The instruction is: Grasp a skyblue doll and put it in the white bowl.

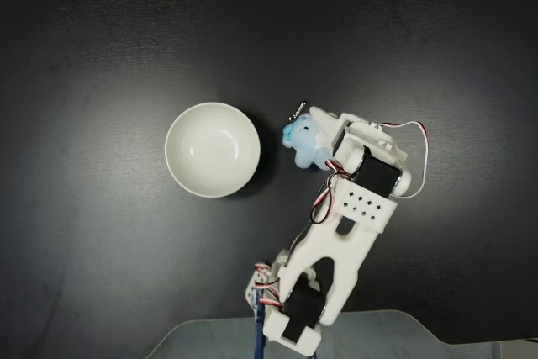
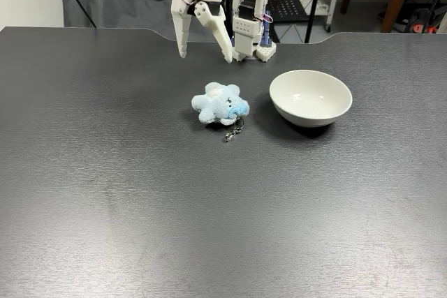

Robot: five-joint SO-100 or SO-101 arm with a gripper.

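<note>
While our gripper [image 2: 206,56] hangs spread above the table [image 2: 105,193], nothing of the task is done yet: the doll [image 2: 221,104] lies untouched on the dark surface and the bowl [image 2: 311,97] holds nothing. In the front fixed view our two fingers point down with a clear gap between them, pinching nothing, and their tips are well off the tabletop. The doll sits below and a little nearer that camera than our fingertips, apart from them; its keyring clip [image 2: 234,130] trails out on the side away from us. In the top-down fixed view our gripper [image 1: 332,136] covers part of the doll [image 1: 304,142], so we judge that we are roughly over it, slightly to one side.

What is left, then, is the whole job: come down around the doll, close on it, lift, carry it across and let go over the bowl. The bowl [image 1: 212,150] stands just beside the doll, on the far side of it from our gripper in the top-down view, near but not touching, so the carry looks short.

Nothing else lies on the table near us. Chair and stand legs, cables and a grey cloth sit behind our base, off the table. We judge the clip is the one snag: it could catch on the bowl's rim.
</note>
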